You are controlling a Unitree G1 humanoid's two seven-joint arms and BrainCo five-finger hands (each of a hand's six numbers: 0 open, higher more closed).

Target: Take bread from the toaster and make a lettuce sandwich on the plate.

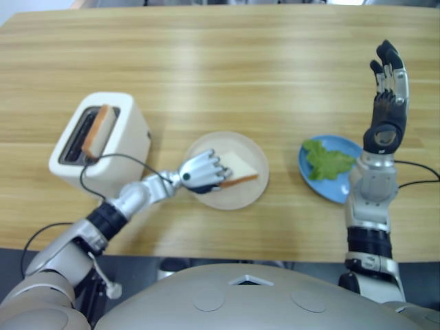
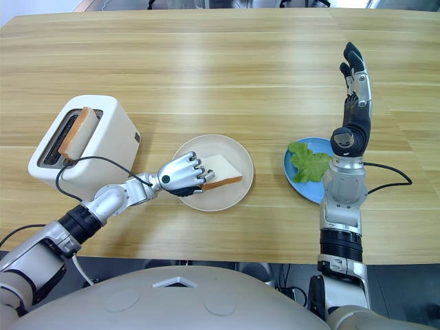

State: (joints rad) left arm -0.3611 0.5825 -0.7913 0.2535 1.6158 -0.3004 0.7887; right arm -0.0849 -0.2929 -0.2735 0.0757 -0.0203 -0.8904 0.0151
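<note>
Nearest the viewer, the robot's left hand [image 2: 180, 175] was curled around the near edge of a pale slice of white bread with a brown crust [image 2: 221, 169], which lay on a round beige plate [image 2: 230, 198]. The slice sat at three o'clock from that hand, touching it. Pulling back before letting go would likely drag the bread off the plate. The right hand [image 2: 354, 82] was raised with fingers straight and empty, at one o'clock from a green lettuce leaf [image 2: 307, 161].

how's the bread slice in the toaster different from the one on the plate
The toaster slice stands upright in the toaster slot, untouched; the plate slice lies flat on the beige plate, gripped by the left hand. Both are light bread with brown crust.
</note>
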